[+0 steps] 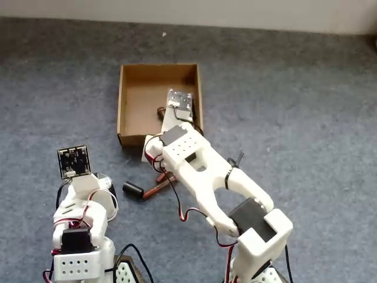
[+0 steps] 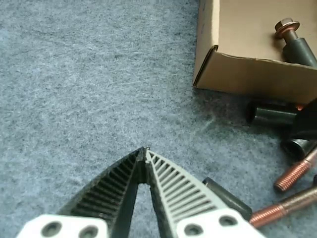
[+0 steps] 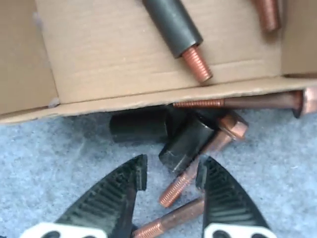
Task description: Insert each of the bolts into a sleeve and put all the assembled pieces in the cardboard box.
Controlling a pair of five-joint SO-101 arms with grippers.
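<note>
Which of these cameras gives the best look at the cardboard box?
The high view. It looks down on the whole cardboard box, all four walls, though the right arm covers part of it. The left wrist view catches one corner; the right wrist view, its near wall and some floor.

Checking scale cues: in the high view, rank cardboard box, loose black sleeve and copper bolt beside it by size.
1. Cardboard box.
2. Copper bolt, longer, and black sleeve, thicker: too alike to rank.
</note>
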